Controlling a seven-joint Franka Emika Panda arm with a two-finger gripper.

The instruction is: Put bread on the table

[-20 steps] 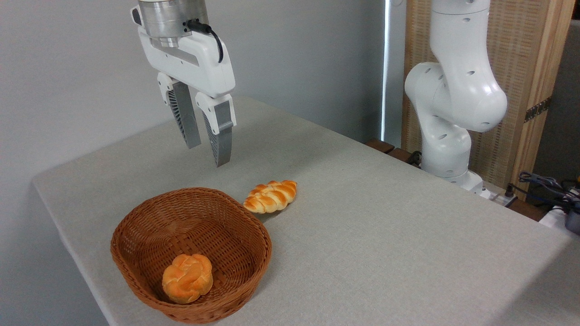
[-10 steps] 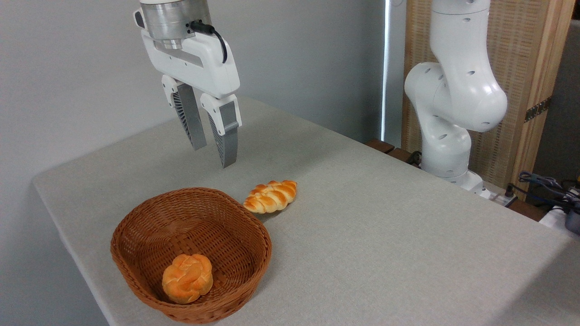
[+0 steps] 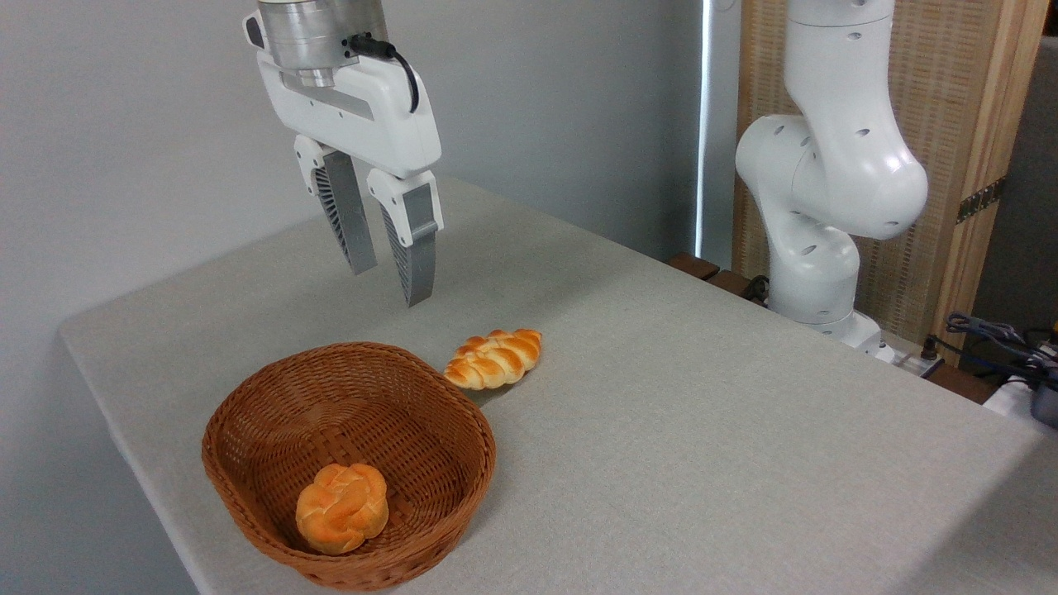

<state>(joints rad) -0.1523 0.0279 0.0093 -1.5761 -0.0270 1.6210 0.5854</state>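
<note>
One braided loaf [image 3: 493, 359], one round bun [image 3: 342, 506], one wicker basket [image 3: 248, 479]

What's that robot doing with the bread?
Right now it isn't holding anything. The gripper hangs open in the air above the table. The long braided bread lies on the table just beside the basket, so that job doesn't look done. A small round bun sits inside the basket, and nothing is touching it.
</note>
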